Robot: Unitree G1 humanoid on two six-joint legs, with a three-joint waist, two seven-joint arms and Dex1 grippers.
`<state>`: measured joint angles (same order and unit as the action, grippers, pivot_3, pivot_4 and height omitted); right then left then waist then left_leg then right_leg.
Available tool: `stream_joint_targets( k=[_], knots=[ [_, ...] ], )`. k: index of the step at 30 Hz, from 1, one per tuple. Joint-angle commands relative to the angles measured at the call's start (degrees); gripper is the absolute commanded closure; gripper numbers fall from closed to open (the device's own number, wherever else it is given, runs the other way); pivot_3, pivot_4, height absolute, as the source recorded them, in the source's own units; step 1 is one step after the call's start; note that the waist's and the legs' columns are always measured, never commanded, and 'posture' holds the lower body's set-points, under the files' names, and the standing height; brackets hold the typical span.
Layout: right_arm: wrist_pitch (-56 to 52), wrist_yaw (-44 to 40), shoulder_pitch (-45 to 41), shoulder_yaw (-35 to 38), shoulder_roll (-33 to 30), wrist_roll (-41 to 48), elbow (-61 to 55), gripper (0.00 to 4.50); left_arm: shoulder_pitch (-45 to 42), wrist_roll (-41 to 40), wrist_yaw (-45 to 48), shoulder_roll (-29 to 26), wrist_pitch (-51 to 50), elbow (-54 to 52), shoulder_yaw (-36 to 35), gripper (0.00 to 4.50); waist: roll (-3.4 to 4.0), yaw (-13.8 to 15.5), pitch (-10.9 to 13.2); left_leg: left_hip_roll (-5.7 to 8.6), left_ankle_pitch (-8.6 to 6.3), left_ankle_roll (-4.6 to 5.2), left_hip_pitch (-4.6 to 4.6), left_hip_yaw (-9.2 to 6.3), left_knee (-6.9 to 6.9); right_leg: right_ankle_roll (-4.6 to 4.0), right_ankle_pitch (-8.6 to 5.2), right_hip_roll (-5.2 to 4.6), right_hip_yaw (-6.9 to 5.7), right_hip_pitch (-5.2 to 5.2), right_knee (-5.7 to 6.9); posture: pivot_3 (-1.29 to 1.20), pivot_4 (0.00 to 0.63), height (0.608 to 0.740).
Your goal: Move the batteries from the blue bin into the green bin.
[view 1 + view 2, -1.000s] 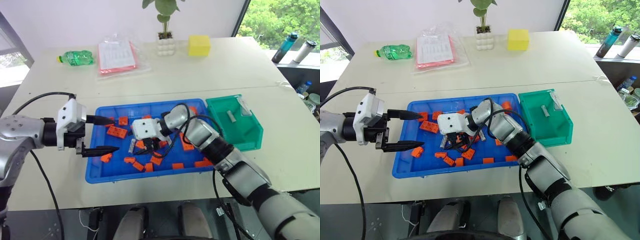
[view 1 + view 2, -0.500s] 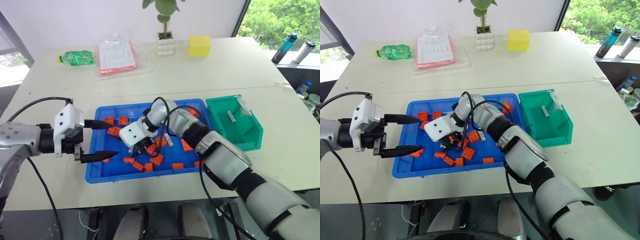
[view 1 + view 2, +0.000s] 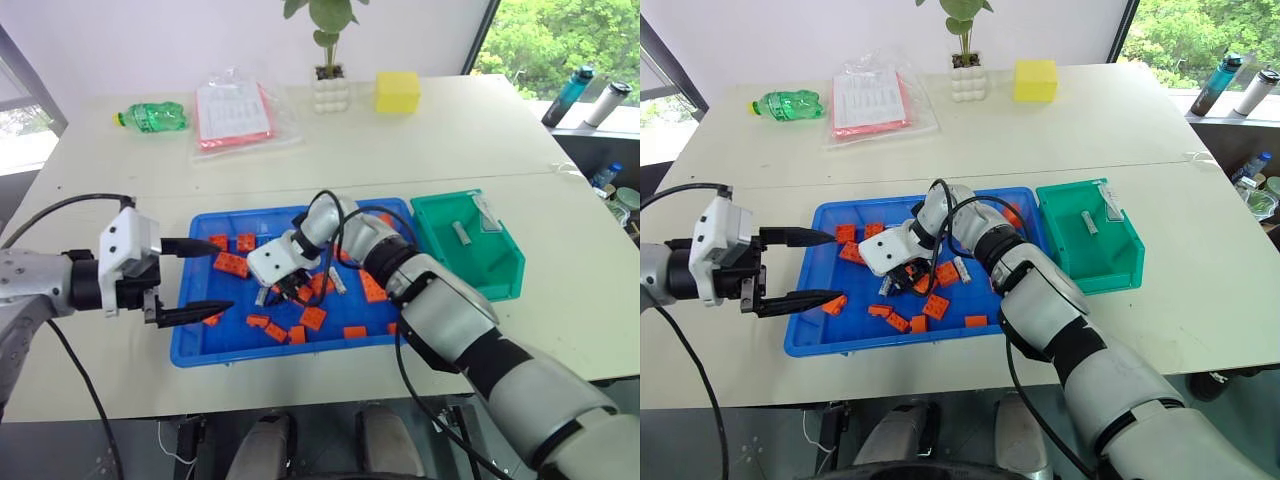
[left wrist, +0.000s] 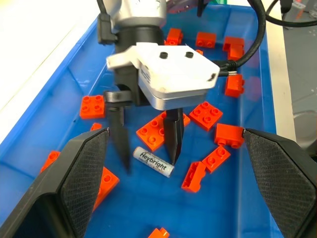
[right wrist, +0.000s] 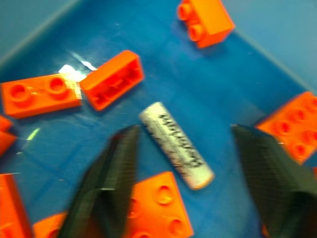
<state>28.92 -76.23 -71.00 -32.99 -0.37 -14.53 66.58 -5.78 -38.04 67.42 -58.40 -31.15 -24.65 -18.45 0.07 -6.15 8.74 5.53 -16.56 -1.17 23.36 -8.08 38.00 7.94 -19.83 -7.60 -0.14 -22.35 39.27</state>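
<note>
We are at the picking step: our right gripper [image 4: 146, 148] is lowered into the blue bin [image 3: 190, 345] and stands over 1 battery [image 4: 153, 161] that lies flat on the bin floor among orange bricks [image 4: 157, 133]. Its 2 fingers stand apart, 1 on each side of the battery, and they do not yet squeeze it; in the right wrist view the battery [image 5: 176, 145] lies between the fingers [image 5: 113, 173], somewhat slanted to them, with free floor on both sides. So the pincer is released and holds nothing.

We judge that the next move is to bring the fingers together on the battery, lift it clear of the bricks and carry it to the green bin [image 3: 500, 285], which stands just beside the far right end of the blue bin. 1 brick [image 5: 156, 203] lies touching or nearly touching the battery, so the closing fingers could catch it too. At least 1 battery [image 3: 462, 232] lies in the green bin, and another one [image 3: 962, 269] seems to lie in the blue bin close behind the right arm.

The right arm reaches across the blue bin from the right, with the wrist bent so that the gripper points steeply down. Our left gripper [image 3: 195, 278] hovers near level at the left edge of the blue bin, fingers wide apart and empty.
</note>
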Motion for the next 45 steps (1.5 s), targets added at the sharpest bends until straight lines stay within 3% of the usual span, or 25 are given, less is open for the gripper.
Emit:
stream_joint_targets(
  k=[1, 3, 9, 13, 19, 22, 29, 34, 37, 41, 45],
  knots=[
    [-1.09, -0.29, 0.93, 0.88, 0.54, -0.76, -0.24, 3.49, -1.73, -0.39, 0.02, -0.64, 0.38, 0.44, -0.48, 0.00, 0.00, 0.01, 0.00, 0.00, 0.00, 0.00, 0.00, 0.00, 0.00, 0.00, 0.00, 0.00, 0.00, 0.00, 0.00, 0.00, 0.150, 0.726],
    [-2.05, -0.60, 1.41, 1.71, 0.29, -0.29, -0.87, 4.41, -2.77, -0.02, 0.31, -0.53, 0.70, 1.27, 0.32, 0.00, 0.00, -0.01, 0.00, 0.00, 0.00, 0.00, 0.00, 0.00, 0.00, 0.00, 0.00, 0.00, 0.00, 0.01, 0.00, 0.00, 0.150, 0.726],
    [-5.88, -1.12, 3.51, 5.00, -1.22, 1.63, -5.75, 4.41, -5.49, 0.50, 1.32, -0.32, 1.39, 3.55, 2.58, 0.00, 0.00, 0.03, 0.00, 0.00, 0.00, -0.01, 0.00, 0.00, 0.02, 0.00, 0.00, 0.00, 0.00, 0.02, 0.03, 0.00, 0.150, 0.726],
    [-18.23, 0.67, 9.39, 10.62, -4.77, 6.91, -23.41, 4.41, -6.25, 1.04, 1.36, 1.05, 2.17, 4.38, 4.63, 0.00, 0.00, 0.37, 0.00, 0.01, 0.00, -0.01, 0.02, -0.01, 0.05, 0.00, 0.00, -0.02, 0.00, 0.03, 0.06, 0.00, 0.150, 0.726],
    [-56.53, 7.45, 21.67, 25.69, -16.36, 17.77, -64.75, 4.41, -6.66, 1.16, 1.00, 2.62, 2.37, 4.69, 5.84, 0.00, 0.00, 0.88, 0.00, 0.05, 0.00, -0.01, 0.23, 0.00, 0.11, 0.00, 0.00, -0.09, 0.01, 0.07, 0.11, 0.00, 0.150, 0.726],
    [-70.41, 11.75, 25.95, 34.08, -23.65, 21.59, -76.69, 4.41, -7.30, 1.19, 1.03, 3.09, 2.71, 5.91, 5.70, 0.00, 0.00, 1.93, 0.00, 0.07, -0.01, 0.00, 0.23, 0.03, 0.05, 0.00, 0.00, -0.11, 0.02, 0.09, 0.05, 0.00, 0.150, 0.726],
    [-86.00, 15.45, 40.43, 53.02, -45.16, 26.32, -86.88, 4.41, -11.89, 3.15, 0.74, 5.50, 4.42, 10.40, 8.84, 0.00, 0.00, 4.11, 0.00, 0.15, -0.02, 0.04, 0.27, 0.26, 0.09, 0.00, 0.00, -0.24, 0.07, 0.13, -0.12, 0.00, 0.150, 0.726],
    [-87.25, 18.47, 50.68, 55.36, -49.85, 27.62, -88.64, 4.41, -14.17, 4.14, 1.45, 6.64, 5.33, 12.14, 10.35, 0.00, -0.01, 3.44, 0.00, -0.05, -0.03, 0.07, 0.25, 0.69, 0.08, 0.00, 0.00, -0.18, 0.07, 0.12, -0.15, 0.00, 0.150, 0.726],
    [-86.00, 20.60, 52.90, 54.88, -50.53, 28.28, -88.17, 3.12, -14.98, 4.23, 1.72, 6.83, 5.41, 12.59, 10.72, 0.00, 0.00, 3.46, 0.00, -0.11, -0.04, 0.08, 0.24, 0.86, 0.08, 0.00, 0.00, -0.17, 0.11, 0.08, -0.14, 0.00, 0.150, 0.726],
    [-82.04, 21.48, 47.95, 51.63, -51.67, 29.29, -86.14, 1.32, -15.31, 4.31, 1.84, 6.80, 5.39, 12.62, 10.86, 0.00, 0.00, 3.51, 0.00, -0.12, -0.03, 0.08, 0.23, 0.96, 0.11, 0.00, 0.00, -0.19, 0.15, 0.04, -0.15, 0.00, 0.150, 0.726],
    [-80.82, 20.78, 36.18, 44.86, -49.21, 32.70, -83.31, 1.32, -15.29, 4.46, 2.03, 6.68, 5.35, 12.42, 10.84, 0.00, 0.00, 3.51, 0.00, -0.15, -0.03, 0.08, 0.23, 0.97, 0.11, 0.00, 0.00, -0.18, 0.14, 0.04, -0.18, 0.00, 0.150, 0.726]
  ],
)
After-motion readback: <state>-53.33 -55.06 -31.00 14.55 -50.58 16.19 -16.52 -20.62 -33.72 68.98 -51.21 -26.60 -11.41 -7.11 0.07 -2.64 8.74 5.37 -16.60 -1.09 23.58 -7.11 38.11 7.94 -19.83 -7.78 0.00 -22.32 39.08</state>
